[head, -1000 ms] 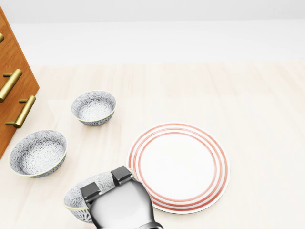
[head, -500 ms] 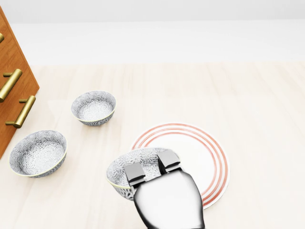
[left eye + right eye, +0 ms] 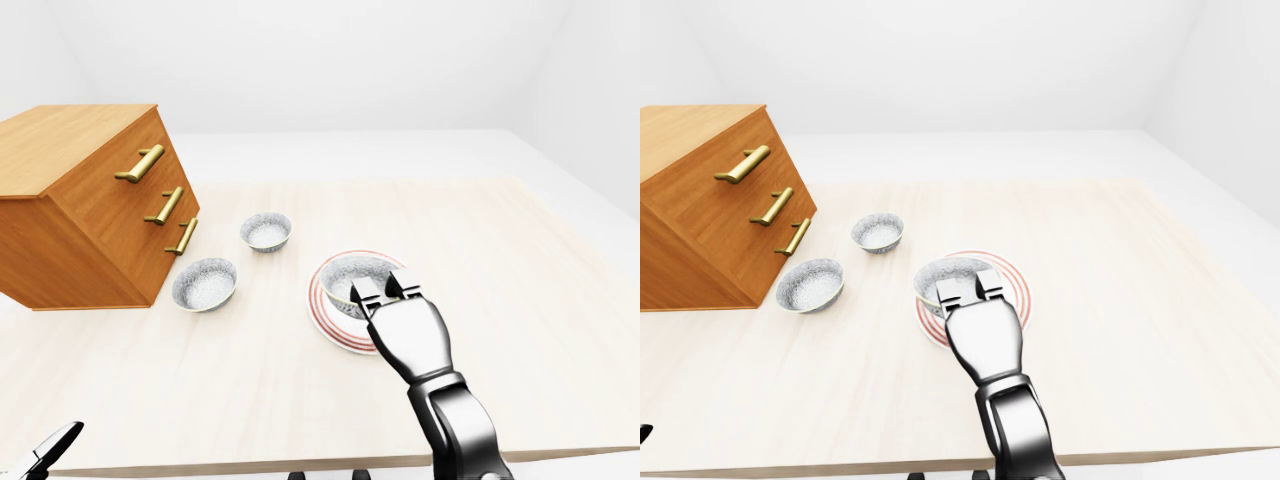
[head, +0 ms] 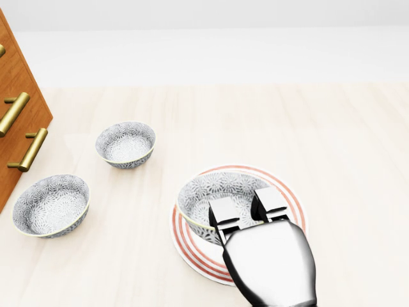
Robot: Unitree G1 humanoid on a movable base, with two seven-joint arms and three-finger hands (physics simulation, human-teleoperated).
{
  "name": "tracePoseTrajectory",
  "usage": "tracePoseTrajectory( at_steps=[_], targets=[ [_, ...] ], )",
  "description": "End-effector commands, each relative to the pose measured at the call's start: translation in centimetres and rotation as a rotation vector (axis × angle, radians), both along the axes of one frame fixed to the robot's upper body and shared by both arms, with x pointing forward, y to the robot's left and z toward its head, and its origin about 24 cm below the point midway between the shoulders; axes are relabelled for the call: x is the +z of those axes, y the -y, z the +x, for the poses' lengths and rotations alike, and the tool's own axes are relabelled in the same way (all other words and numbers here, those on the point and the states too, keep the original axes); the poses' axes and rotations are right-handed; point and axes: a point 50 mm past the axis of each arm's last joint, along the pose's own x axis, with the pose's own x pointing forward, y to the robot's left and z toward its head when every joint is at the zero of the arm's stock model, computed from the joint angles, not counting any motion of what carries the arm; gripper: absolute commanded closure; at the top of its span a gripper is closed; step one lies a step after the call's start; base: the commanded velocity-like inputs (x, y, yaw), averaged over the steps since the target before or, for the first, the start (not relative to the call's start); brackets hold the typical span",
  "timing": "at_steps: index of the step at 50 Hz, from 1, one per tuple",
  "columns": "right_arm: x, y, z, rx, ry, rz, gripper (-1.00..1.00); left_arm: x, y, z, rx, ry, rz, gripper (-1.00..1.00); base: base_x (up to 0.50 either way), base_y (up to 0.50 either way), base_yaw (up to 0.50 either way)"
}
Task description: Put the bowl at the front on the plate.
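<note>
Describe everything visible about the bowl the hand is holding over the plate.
The grey floral-patterned ceramic bowl has a pale rim and a patterned inside. It sits upright, mouth up, over the left part of the white plate with red rings. Whether it already rests on the plate cannot be told. The right hand grips its near rim, fingers hooked over the edge. It looks empty and matches the two other bowls at the left.

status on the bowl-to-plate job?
Mostly done: the bowl is over the plate, toward its left side. In hand: the right hand grips its near rim. Left: confirm it is set down, then let go. The two other bowls sit untouched beside the drawers.
</note>
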Motion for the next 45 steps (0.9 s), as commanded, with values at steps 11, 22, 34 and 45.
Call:
tracePoseTrajectory(
  at_steps=[11, 22, 34, 45],
  targets=[
    [-1.6, 1.6, 2.4, -0.085, 0.148, -0.010, 1.00, -0.6, 0.0, 0.2, -0.004, -0.012, -0.024, -1.00, 0.00, 0.00, 0.00],
    [-1.4, 1.8, 2.4, -0.107, 0.218, -0.046, 1.00, -0.8, 0.1, 0.2, -0.006, -0.019, -0.028, -1.00, 0.00, 0.00, 0.00],
    [-2.3, 1.8, 2.8, -0.107, 0.246, -0.065, 1.00, -0.8, 0.1, 0.2, -0.006, -0.020, -0.027, -1.00, 0.00, 0.00, 0.00],
    [-3.2, 1.2, 2.6, -0.073, 0.180, -0.017, 1.00, -0.5, 0.1, 0.1, -0.004, -0.012, -0.020, -1.00, 0.00, 0.00, 0.00]
  ],
)
